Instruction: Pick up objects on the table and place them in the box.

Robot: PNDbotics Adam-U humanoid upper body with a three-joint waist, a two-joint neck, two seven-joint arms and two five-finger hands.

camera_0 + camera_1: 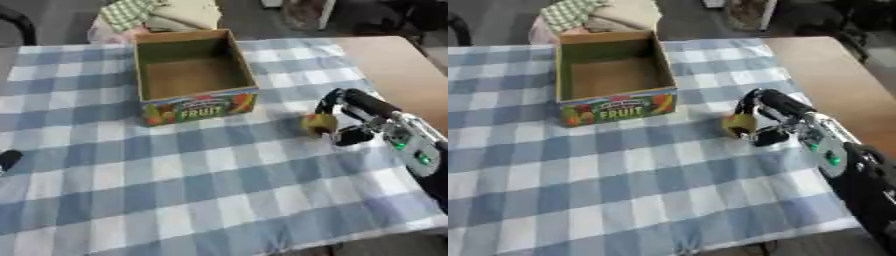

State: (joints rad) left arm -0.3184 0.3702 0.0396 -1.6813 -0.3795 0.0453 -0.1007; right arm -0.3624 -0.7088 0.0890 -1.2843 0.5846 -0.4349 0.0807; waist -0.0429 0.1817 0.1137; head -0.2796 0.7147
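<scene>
An open cardboard box [195, 75] with a "FRUIT" label on its front stands at the back middle of the checked table; its inside looks bare. A small yellow-green object [318, 123] with a touch of red sits to the right of the box. My right hand [352, 114] comes in from the right with its fingers and thumb curled round that object. Only a dark tip of my left hand [8, 160] shows at the left edge of the left eye view.
A blue-and-white checked cloth [175, 175] covers the table. Bare wooden tabletop [398, 70] shows at the right. Folded cloths [162, 14] lie on a seat behind the box.
</scene>
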